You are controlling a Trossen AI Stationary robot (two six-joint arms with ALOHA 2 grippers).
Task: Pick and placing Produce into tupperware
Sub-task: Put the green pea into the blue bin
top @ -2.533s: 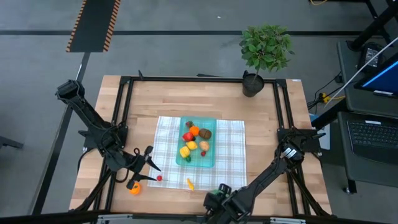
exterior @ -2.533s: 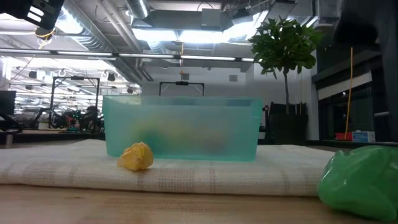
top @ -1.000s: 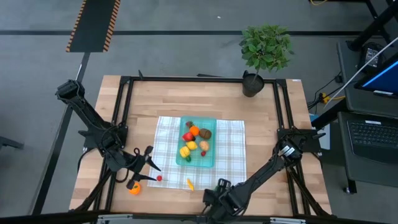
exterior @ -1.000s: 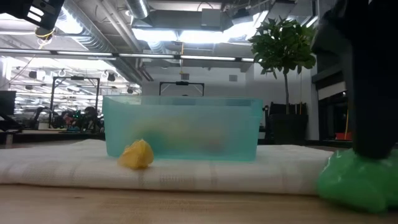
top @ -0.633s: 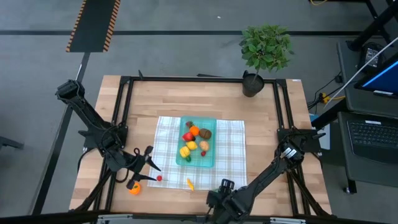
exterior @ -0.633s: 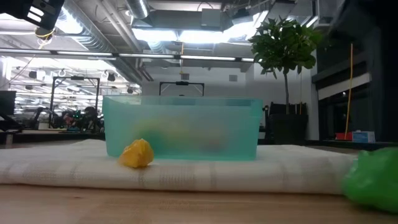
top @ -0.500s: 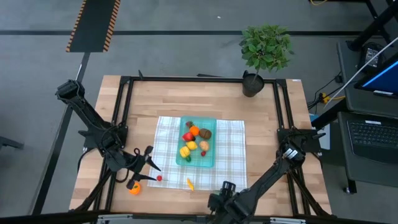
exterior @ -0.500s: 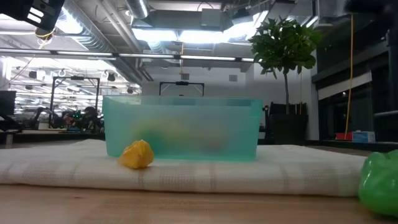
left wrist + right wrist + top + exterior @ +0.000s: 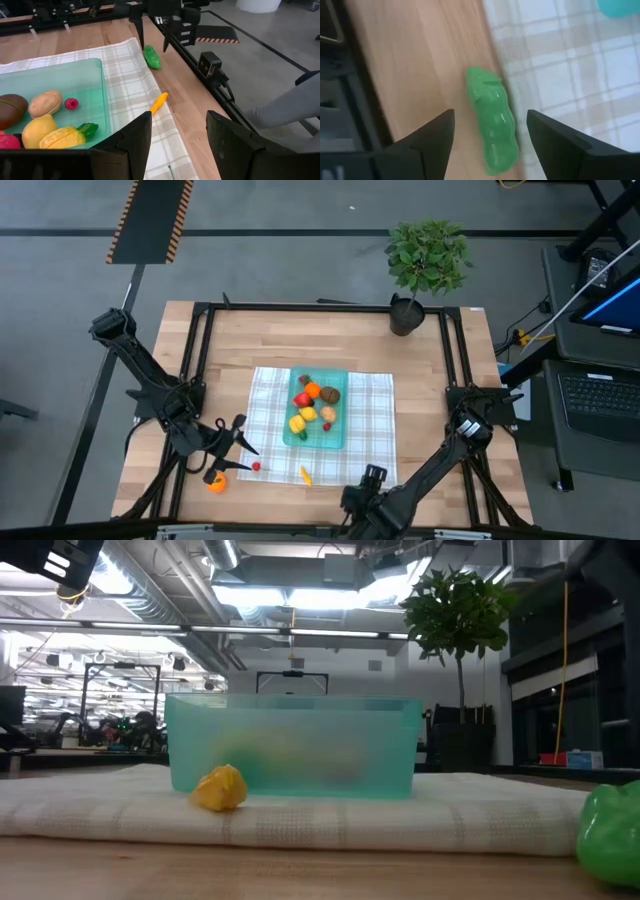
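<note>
Produce is split between what I have yet to gather and what already sits in the tub. Nearest, at the bottom edge of the high view, my right gripper (image 9: 372, 477) hangs over the wood with its fingers spread wide and nothing between them; in my right wrist view the green pea pod (image 9: 492, 120) lies on the bare table under that gap, just off the edge of the checked cloth (image 9: 560, 65), and in the low view it bulges in at the lower right corner (image 9: 610, 835). A little farther up the high view, a small yellow-orange piece (image 9: 305, 475) lies by the cloth's near edge, a tiny red piece (image 9: 256, 466) sits on the cloth left of it, and an orange piece (image 9: 216, 483) rests at lower left beside my left gripper (image 9: 232, 448), which stands partly open and holds nothing. Past those, at the centre of the frame, the tupperware (image 9: 338, 435) sits on the cloth, holding red, orange, yellow and brown pieces. Farthest, at the upper right of the table (image 9: 250, 340), stands a potted plant (image 9: 428, 260).
</note>
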